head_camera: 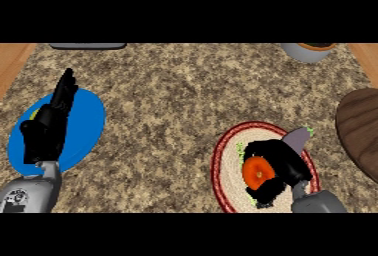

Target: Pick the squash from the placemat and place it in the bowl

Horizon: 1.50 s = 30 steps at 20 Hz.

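My right hand (284,162) is curled round the squash (258,170). The fingers wrap its far side and the thumb closes from the near side, so only an orange patch shows between them. It sits over the middle of the placemat (227,150), and I cannot tell whether it has left the weave yet. I judge this to be the grasping step, with the carry not begun.

The squash looks smooth and rounded, and its orange skin is glossy against my black fingers. A grey, pointed thing (298,138) with a green tip shows behind the back of my hand. It looks like a separate thing, not part of the squash. The placemat under my fingers is a round, coarse, straw-coloured weave with a dark red rim.

My left hand (46,125) rests well off to the left, fingers straight and pointing away from me. It lies over a flat-looking, plain blue round that I take for a plate (85,117). Speckled stone counter (170,100) lies between the two hands. A dark wooden round (362,130) shows just right of my right fingers.

Next I should lift straight up to clear the weave, then carry the squash right across the counter. A rounded, slick skin could roll inside my curl, so I would keep the fingers under it. My left hand covers part of the blue plate, which is not where the squash goes.
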Tool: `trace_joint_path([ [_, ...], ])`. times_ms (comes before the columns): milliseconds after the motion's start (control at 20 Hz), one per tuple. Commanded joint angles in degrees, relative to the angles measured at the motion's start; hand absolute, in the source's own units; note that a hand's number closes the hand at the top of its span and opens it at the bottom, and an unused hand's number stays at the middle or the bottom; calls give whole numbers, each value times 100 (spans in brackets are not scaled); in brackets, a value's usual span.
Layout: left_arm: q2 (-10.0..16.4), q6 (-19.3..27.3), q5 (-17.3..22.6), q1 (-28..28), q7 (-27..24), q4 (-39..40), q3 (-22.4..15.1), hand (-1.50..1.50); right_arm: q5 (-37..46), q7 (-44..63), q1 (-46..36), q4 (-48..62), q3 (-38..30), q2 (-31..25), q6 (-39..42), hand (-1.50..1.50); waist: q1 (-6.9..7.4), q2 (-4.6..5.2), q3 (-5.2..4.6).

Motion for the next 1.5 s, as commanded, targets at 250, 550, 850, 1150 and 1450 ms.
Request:
trace_joint_path([
  [250, -146, -47, -146, 21, -158, 135, 59, 0, 524, -447, 1343, -1539, 522, -187, -230, 150, -76, 0, 14],
  [550, -76, -7, -87, 53, -60, 117, 220, 0, 1597, -552, 3278, -3363, 2453, -897, -363, 150, -305, -76, 3],
  [850, 75, -86, -26, 115, 75, -33, 370, 0, 1157, -1108, 4974, -5026, 2350, -1363, -1708, 150, -315, -62, 18],
  [1150, 53, -205, 77, 126, 22, -85, 349, 0, 444, -1110, 5915, -6353, 1340, -1749, -2273, 150, -236, -24, 16],
  [1450, -22, -106, -42, 250, -87, -155, 296, 0, -138, -1199, 6216, -6305, 386, -1611, -2822, 150, -179, -18, 18],
])
